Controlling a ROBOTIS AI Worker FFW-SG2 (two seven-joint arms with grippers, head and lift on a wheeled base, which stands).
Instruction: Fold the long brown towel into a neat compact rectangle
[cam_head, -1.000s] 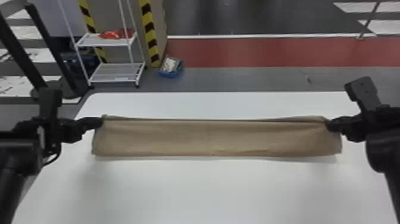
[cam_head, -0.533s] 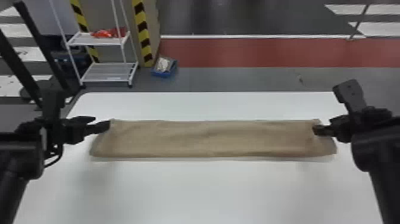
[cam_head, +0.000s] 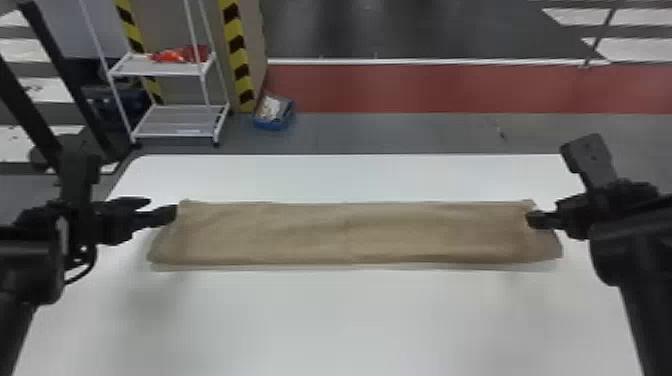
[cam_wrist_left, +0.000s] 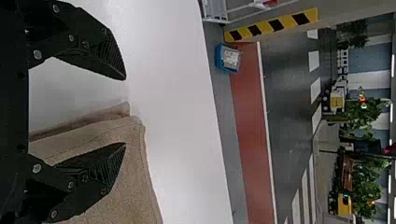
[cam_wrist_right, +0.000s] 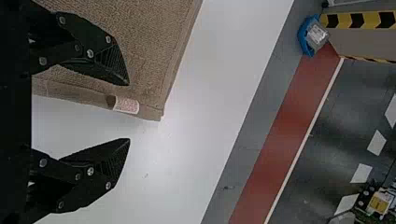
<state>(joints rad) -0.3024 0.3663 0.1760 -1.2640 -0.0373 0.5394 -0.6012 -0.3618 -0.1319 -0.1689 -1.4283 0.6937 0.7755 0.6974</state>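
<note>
Fingers of the left claw, together at the towel's far left corner one second earlier, now stand apart. Along the towel's far side, the dark line noted in the first frame has gone, and that edge appears to lie lower.

Item under inspection: long brown towel, laid as a narrow band from left to right across the white bench. Folded layers are visible; the left wrist view shows a second edge just beside the top layer at the corner, and a thin margin shows along the near side in the head view.

Left claw: open, gripping nothing, at the far left corner. One finger is over the fabric, the other over bare bench; whether the fabric is touched cannot be told.

Right claw: likewise open and unloaded, at the far part of the right end, one finger over the cloth and the other beyond its end. Contact cannot be told.

Labelling: one small white tag with reddish print, attached to the towel's right end, near the far corner. Its print is too small to read.

Surroundings: blue bin on the floor beyond the bench, containing a packet with a pale label, writing illegible. White rack nearby, red item on its upper shelf.
</note>
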